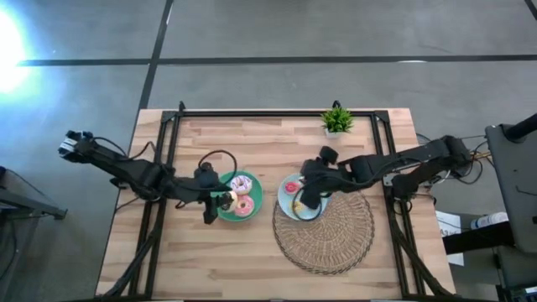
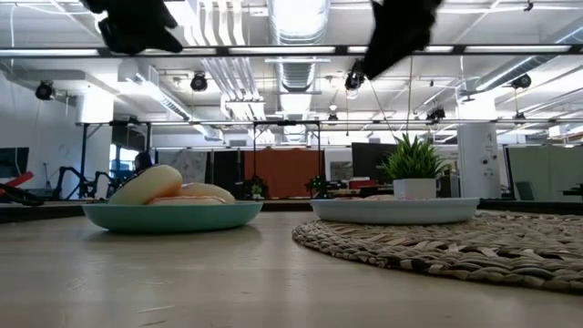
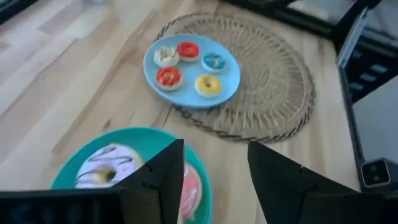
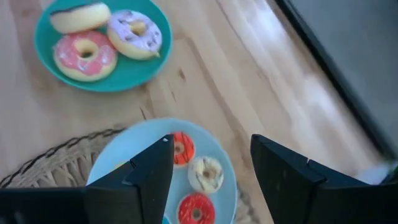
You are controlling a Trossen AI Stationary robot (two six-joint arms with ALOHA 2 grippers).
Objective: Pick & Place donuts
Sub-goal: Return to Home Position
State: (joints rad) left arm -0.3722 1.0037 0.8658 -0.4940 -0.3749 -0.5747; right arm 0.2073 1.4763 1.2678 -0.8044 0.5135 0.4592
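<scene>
Both arms over the table (image 1: 218,260) with the sorting complete, as judged from the layout. The left gripper (image 3: 215,155) hangs with its fingers spread and nothing between them, above the near edge of the green plate (image 4: 124,71). This plate carries the three large donuts: the pink-frosted donut (image 4: 85,55), the lilac-frosted donut (image 4: 135,32) and the dark-topped donut (image 4: 79,15), all touching one another. The right gripper (image 4: 212,146), likewise spread and empty, hangs over the light-blue plate (image 3: 229,78). That plate holds the small donuts (image 3: 168,76) and lies partly on the woven mat (image 3: 273,81). The low view shows both grippers raised clear of the plates, so the remaining hazard lies in the retreat. A finger that dips while the arm swings outward could catch a plate rim, which would slide the plate or spill its load. The green plate is the more exposed, because one large donut leans tilted on its neighbours and may roll off at a slight knock. The light-blue plate sits half on uneven weave and may rock. The right arm passes near the potted plant (image 1: 337,120), so a wide elbow sweep could topple it. The two grippers hang near each other, and a crossing path risks contact.
</scene>
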